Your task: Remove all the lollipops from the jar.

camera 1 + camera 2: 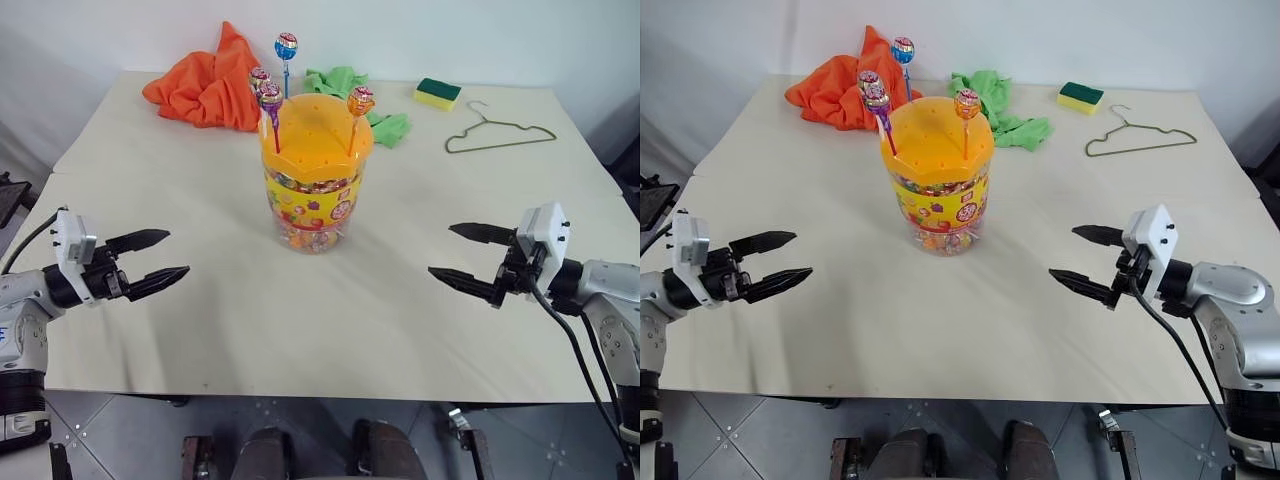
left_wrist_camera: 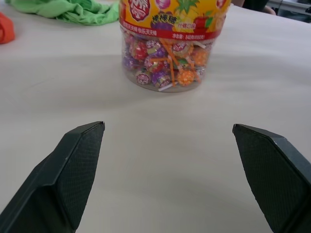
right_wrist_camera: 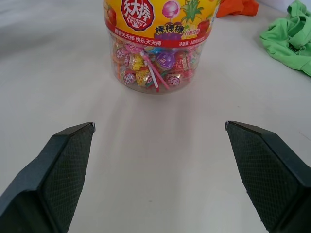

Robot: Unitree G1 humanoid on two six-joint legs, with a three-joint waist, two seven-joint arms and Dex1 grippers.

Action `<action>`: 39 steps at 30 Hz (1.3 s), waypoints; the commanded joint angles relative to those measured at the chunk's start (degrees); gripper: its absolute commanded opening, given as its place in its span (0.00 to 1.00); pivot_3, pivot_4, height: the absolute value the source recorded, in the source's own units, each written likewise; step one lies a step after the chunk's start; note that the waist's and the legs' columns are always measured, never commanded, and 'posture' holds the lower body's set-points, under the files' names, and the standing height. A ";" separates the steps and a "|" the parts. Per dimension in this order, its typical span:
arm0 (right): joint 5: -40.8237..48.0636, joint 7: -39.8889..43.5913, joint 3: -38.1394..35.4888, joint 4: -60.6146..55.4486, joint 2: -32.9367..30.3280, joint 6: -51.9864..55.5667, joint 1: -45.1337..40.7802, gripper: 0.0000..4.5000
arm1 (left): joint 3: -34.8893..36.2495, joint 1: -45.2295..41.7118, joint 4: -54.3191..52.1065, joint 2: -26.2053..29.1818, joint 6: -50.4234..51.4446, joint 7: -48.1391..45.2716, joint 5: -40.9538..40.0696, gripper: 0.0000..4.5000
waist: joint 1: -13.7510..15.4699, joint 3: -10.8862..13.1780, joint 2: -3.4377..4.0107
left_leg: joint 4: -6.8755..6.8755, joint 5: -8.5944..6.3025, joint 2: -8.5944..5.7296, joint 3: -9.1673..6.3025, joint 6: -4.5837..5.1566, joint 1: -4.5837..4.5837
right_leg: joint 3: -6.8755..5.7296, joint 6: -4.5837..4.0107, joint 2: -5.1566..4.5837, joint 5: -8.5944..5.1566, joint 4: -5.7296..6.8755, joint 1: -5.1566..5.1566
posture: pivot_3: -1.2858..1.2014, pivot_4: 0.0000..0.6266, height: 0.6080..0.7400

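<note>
The jar (image 1: 310,205) stands upright mid-table, a clear cylinder with a yellow label and an orange domed lid (image 1: 316,132). Several lollipops stick up from the lid's holes: a blue-red one (image 1: 286,46) on a blue stick at the back, two purple-pink ones (image 1: 266,90) on the left, an orange-yellow one (image 1: 361,101) on the right. My left gripper (image 1: 160,257) is open, well to the jar's left and nearer me. On the other side my right gripper (image 1: 458,255) is open too, equally far off. Both point at the jar (image 2: 170,53), empty.
An orange cloth (image 1: 205,85) and a green cloth (image 1: 360,95) lie behind the jar. A green-yellow sponge (image 1: 438,93) and a wire hanger (image 1: 498,132) rest at the back right. Bare table (image 1: 320,310) lies between the grippers.
</note>
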 commanded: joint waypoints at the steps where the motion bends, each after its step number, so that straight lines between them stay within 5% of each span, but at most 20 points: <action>1: 0.14 0.68 -0.92 0.09 -0.76 -1.23 -1.16 1.00 | 1.46 -0.32 -1.39 1.13 1.33 -0.30 -1.75 1.00 | -0.01 0.00 0.00 | 0.00 0.00 0.00 0.00 0.00 0.00 | 0.00 0.00 0.00 0.00 0.00 0.00 | 0.52 0.24 1.00; 13: 2.27 3.85 -2.19 -0.42 -1.78 -0.78 -2.73 1.00 | 3.45 -1.41 -10.06 3.59 11.81 3.42 -5.94 1.00 | -0.05 0.00 0.00 | 0.02 0.00 0.00 -0.01 0.00 0.01 | 0.03 0.00 0.00 0.00 0.04 0.00 | 0.52 0.24 1.00; 19: 7.46 6.58 -3.47 -4.42 -2.91 1.15 -5.19 1.00 | 1.07 -10.67 -10.14 3.38 10.08 3.36 -5.52 1.00 | 0.35 0.00 0.00 | 0.07 0.00 -0.01 -0.01 0.00 0.01 | 0.04 0.00 0.00 0.00 0.06 0.01 | 0.52 0.24 1.00; 29: 13.33 -2.19 -5.29 -9.31 -0.71 5.83 -13.14 1.00 | -7.64 -31.29 3.01 -4.09 4.62 2.66 -0.96 1.00 | 0.38 0.00 -0.01 | 0.14 0.00 -0.06 0.00 0.00 0.01 | 0.02 0.01 0.01 0.00 0.16 0.00 | 0.52 0.24 1.00; 39: 14.07 -4.38 -7.44 -12.50 -1.50 5.87 -9.75 1.00 | -11.95 -45.59 21.49 -9.47 -3.01 -2.67 4.62 1.00 | 0.13 0.01 -0.02 | 0.14 0.00 -0.06 0.02 0.00 -0.02 | 0.00 0.01 0.03 0.01 0.15 -0.03 | 0.52 0.24 1.00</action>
